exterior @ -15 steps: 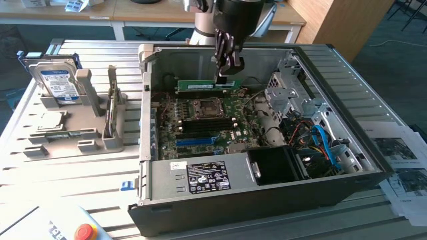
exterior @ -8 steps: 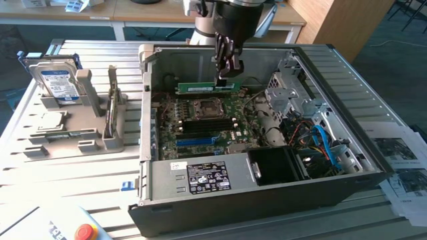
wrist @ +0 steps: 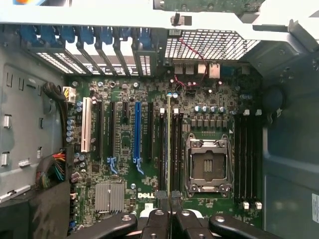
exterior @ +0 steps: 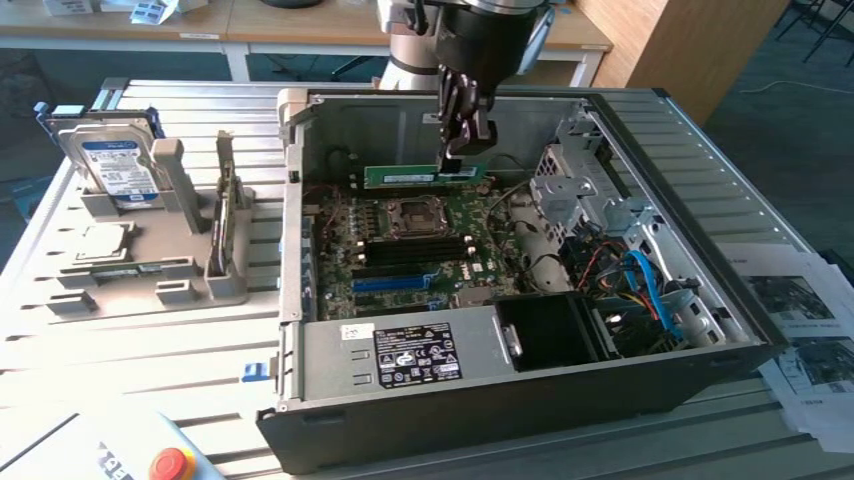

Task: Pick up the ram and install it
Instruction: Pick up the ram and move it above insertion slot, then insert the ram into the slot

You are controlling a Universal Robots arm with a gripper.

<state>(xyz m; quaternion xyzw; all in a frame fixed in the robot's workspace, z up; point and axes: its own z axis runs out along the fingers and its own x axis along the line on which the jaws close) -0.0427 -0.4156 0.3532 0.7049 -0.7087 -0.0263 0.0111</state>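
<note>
Gripper (exterior: pixel 462 158) is clamped tight on the ram (exterior: pixel 407 177), holding it on edge inside the open PC case (exterior: pixel 534 395), over the motherboard (exterior: pixel 461 235) near the CPU socket (exterior: pixel 410 217).

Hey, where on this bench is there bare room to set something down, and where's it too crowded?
Bare: the slatted table between the grey holder and the red button, and the strip at the exterior view's right of the computer case, past the papers. Crowded: inside the case, where the gripper holds the ram over the motherboard beside cables.
</note>
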